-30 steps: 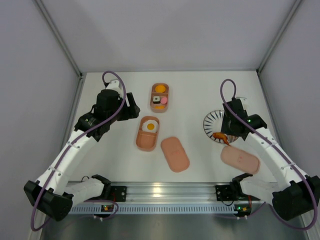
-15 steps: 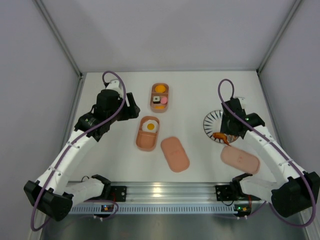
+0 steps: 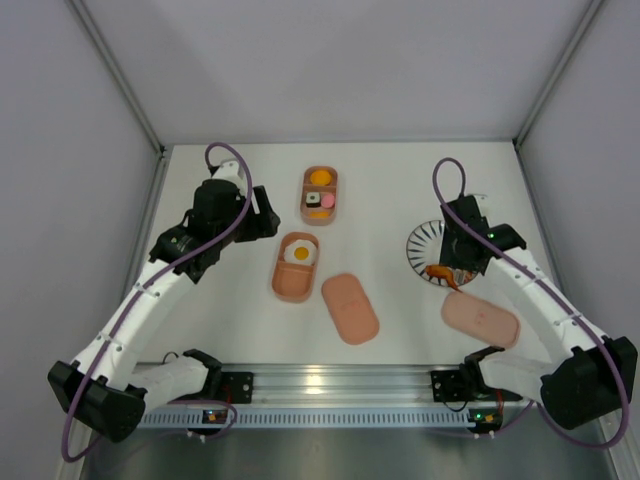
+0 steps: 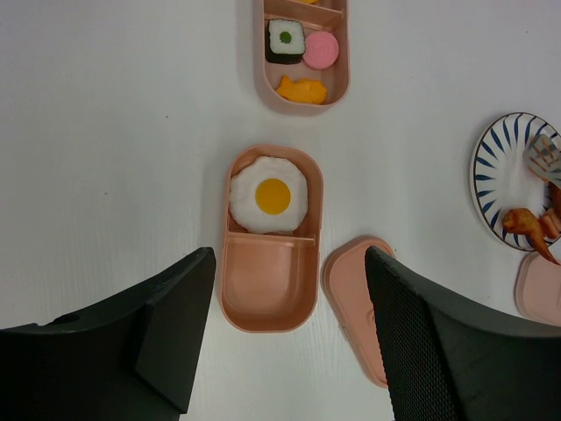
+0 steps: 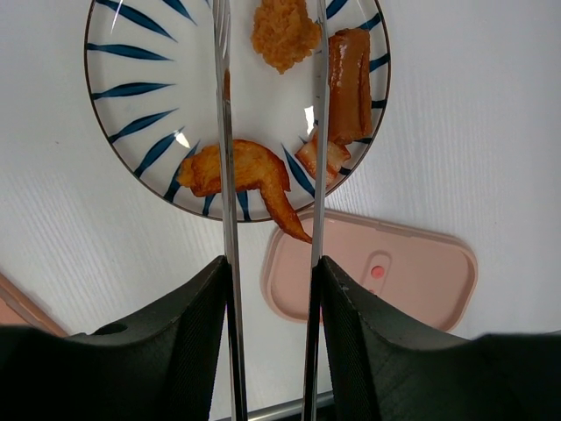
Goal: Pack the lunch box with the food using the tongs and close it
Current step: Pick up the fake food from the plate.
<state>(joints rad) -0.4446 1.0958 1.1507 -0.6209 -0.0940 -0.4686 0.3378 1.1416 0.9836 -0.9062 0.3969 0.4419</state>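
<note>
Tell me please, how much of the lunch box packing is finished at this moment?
Done: the far tray holds the sushi roll and other small pieces; the near tray holds the fried egg, its other compartment empty. In hand: the right gripper grips the tongs above the plate, over the chicken wing. The left gripper is open. Left: food on the plate; the two lids lie off the trays.

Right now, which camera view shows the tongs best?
The right wrist view: both slim arms of the tongs run from the right claw, which grips them, out over the striped plate. The left wrist view catches only their tips at the plate; in the top view they are too small to make out.
</note>
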